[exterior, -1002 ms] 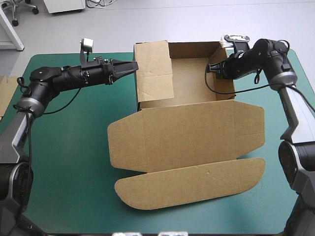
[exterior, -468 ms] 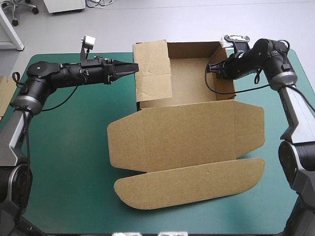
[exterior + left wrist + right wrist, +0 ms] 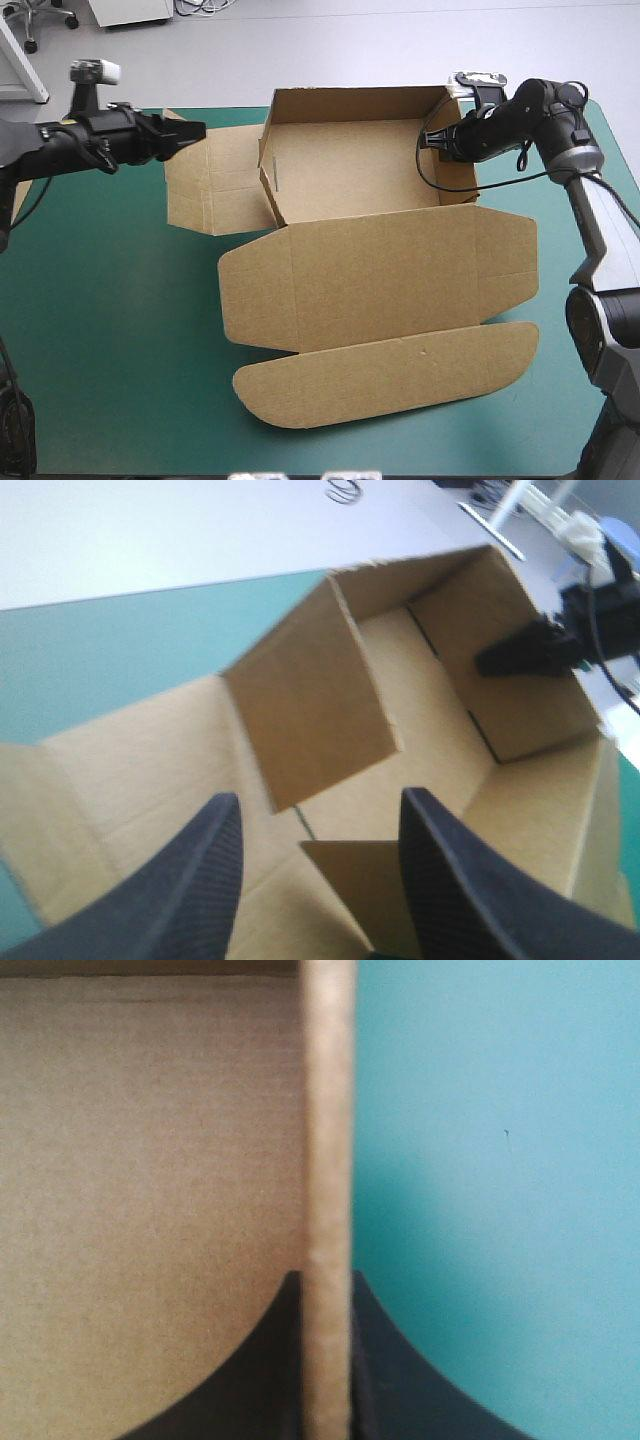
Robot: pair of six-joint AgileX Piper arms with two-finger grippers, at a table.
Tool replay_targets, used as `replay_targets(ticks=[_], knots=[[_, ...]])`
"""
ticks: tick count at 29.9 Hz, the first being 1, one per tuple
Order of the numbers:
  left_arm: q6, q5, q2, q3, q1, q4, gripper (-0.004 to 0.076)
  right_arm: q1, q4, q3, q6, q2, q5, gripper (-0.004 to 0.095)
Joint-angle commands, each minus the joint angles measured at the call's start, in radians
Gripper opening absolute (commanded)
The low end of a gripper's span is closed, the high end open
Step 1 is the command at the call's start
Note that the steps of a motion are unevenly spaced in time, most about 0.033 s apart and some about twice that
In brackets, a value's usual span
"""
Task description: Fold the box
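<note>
Tray of the box (image 3: pixel 350 175): floor bare and open from above, so entry is clear. The far wall and right wall stand upright. My right gripper (image 3: pixel 429 138) is clamped on the right wall and blocks that corner. On the left side, a flap (image 3: pixel 310 710) stands tilted at the tray's left edge, directly ahead of my left gripper (image 3: pixel 200 129), whose fingers stand apart. The side panel (image 3: pixel 208 188) lies flat beneath that gripper. The lid (image 3: pixel 385 280) lies flat toward the table's near edge, a low obstacle. The teal-green cover (image 3: pixel 120 340) left of the lid is free.
</note>
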Motion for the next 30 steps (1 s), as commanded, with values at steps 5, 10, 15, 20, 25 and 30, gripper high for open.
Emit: replay_targets(ticks=[5, 10, 15, 20, 25, 30], knots=[[-0.045, -0.044, -0.082, -0.027, 0.229, 0.07, 0.0356, -0.003, 0.041, -0.032, 0.008, -0.055, -0.033, -0.0012], [-0.207, -0.128, -0.035, -0.027, 0.287, 0.353, 0.0356, -0.003, 0.044, -0.032, 0.008, -0.055, -0.033, -0.0013], [-0.225, -0.079, 0.057, -0.026, 0.272, 0.307, 0.0356, -0.003, 0.044, -0.032, 0.008, -0.055, -0.039, -0.0013], [-0.21, -0.047, 0.148, -0.014, 0.232, 0.303, 0.0349, -0.003, 0.045, -0.032, 0.008, -0.055, -0.043, -0.0013], [-0.125, -0.14, 0.204, 0.111, 0.211, 0.187, 0.0318, -0.003, 0.052, -0.032, 0.008, -0.055, -0.047, -0.0013], [0.079, -0.143, 0.226, 0.316, 0.187, -0.125, 0.0316, -0.003, 0.057, -0.032, 0.008, -0.055, -0.047, -0.0013]])
